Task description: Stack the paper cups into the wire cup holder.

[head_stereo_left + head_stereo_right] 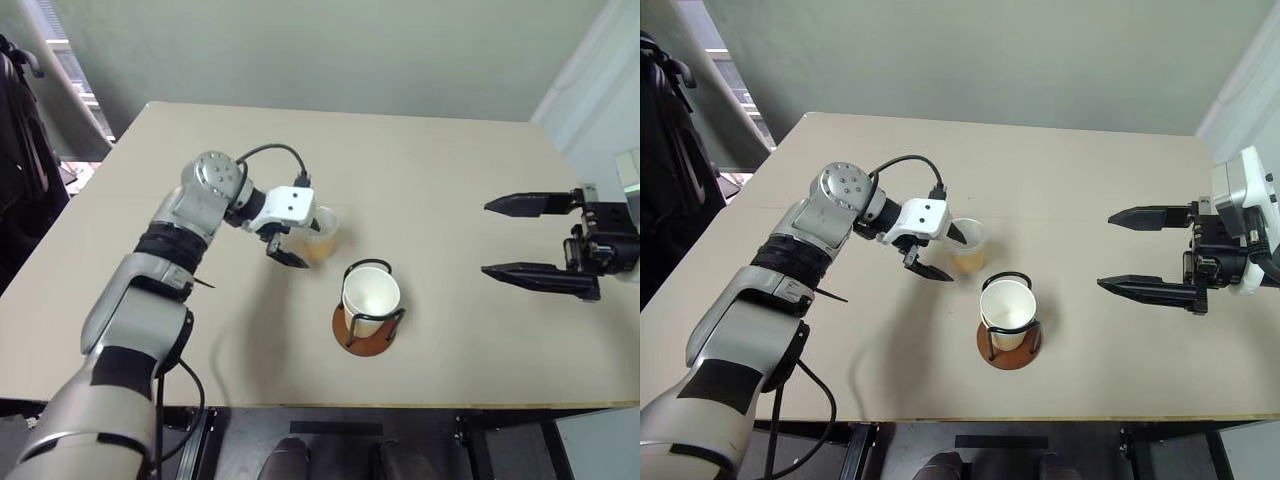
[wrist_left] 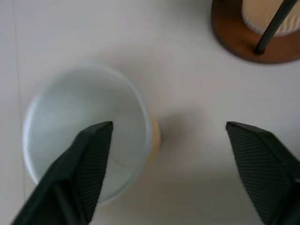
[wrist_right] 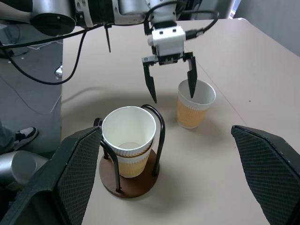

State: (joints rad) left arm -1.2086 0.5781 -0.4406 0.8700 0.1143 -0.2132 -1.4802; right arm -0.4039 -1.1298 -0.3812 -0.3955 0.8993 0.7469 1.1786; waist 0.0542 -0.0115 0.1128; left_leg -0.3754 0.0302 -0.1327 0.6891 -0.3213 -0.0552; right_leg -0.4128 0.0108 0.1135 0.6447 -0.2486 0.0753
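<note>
Surface: beige matte tabletop (image 1: 450, 180) is carrying everything, smooth and flat, running back to a pale wall.
Holder: round reddish-brown disc with upright black wire loops, the wire cup holder (image 3: 129, 180), is standing nearest the front edge; the disc is looking hard and polished, the wire thin and stiff.
Stacked cups: nested tan-and-white tapered paper cups (image 3: 129, 140) are sitting inside the loops; two appear to be stacked, judging by the second rim showing under the top cup.
Loose cup: single tan-yellow paper cup with white inside and rolled white rim (image 3: 196, 104) is standing upright on the table just behind the holder, toward the robot's left and apart from it.
Left gripper: left gripper (image 3: 171, 77), two black fingers on a white wrist block, is standing parted and holding nothing; one finger is dipping inside the cup's mouth, the other hanging outside its wall.
Right gripper: right gripper (image 1: 535, 238) is hanging spread wide and empty, well apart to the right.
Handling: the cup is likely very light, thin-walled and easily crushed; its smooth taper could slip.
Hold: pinching the wall just under the rolled rim, gently, looks best.
</note>
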